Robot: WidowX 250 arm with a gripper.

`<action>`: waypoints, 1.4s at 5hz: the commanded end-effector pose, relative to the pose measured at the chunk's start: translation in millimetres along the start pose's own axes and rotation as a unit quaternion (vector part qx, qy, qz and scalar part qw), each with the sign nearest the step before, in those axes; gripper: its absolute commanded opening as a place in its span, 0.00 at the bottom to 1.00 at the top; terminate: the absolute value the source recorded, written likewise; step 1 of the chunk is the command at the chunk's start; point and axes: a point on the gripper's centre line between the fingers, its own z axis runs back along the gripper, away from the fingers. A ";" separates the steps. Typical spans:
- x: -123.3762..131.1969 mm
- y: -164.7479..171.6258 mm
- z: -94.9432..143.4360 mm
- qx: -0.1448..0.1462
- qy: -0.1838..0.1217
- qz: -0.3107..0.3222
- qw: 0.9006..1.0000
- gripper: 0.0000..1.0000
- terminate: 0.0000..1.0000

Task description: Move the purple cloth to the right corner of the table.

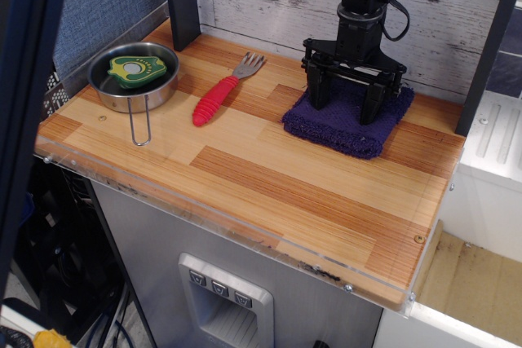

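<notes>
Hung at upper right of frame, gripper [346, 101] with fingers spread, tips pressed into the purple cloth [349, 118]. Lay flat on the table [269, 181], near its back right edge

Arm comes in from top of frame, wrist vertical, tool [352, 97] pointing straight down. Two black fingers [319, 91] spread wide apart, tips low. Contact under the tips is probably there but can't be confirmed from this angle.
</notes>
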 end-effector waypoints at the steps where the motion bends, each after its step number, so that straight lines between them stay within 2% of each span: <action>1: -43.5 -6.2 -45.8 -0.033 0.101 -0.027 0.994 1.00 0.00; 2: -70.3 -12.9 -42.4 -0.053 0.133 -0.040 0.989 1.00 0.00; 3: -93.1 -15.3 -40.9 -0.063 0.151 -0.052 0.985 1.00 0.00; 6: -162.7 -13.0 -57.6 -0.017 0.208 -0.028 0.978 1.00 0.00; 7: -181.0 -17.5 -55.0 0.010 0.211 -0.025 0.977 1.00 0.00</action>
